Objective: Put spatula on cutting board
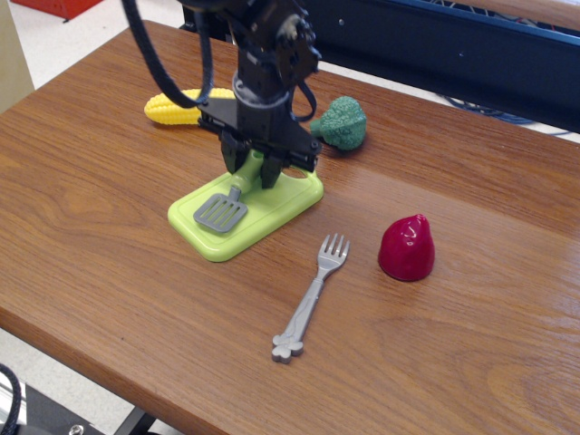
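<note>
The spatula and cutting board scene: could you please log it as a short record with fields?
spatula: grey blade low over the board's near-left part, contact unclear; green handle up between the fingers
cutting board: flat on table
gripper: shut on spatula handle
fork: on table, right of board
red object: right of fork
corn, broccoli: behind board

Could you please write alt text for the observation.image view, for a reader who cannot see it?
A black robot tool holds a small spatula by its green handle, the grey slotted blade low over a lime-green cutting board on a wooden table. Behind lie a toy corn cob and broccoli; in front, a grey fork and a red strawberry-like toy.
</note>
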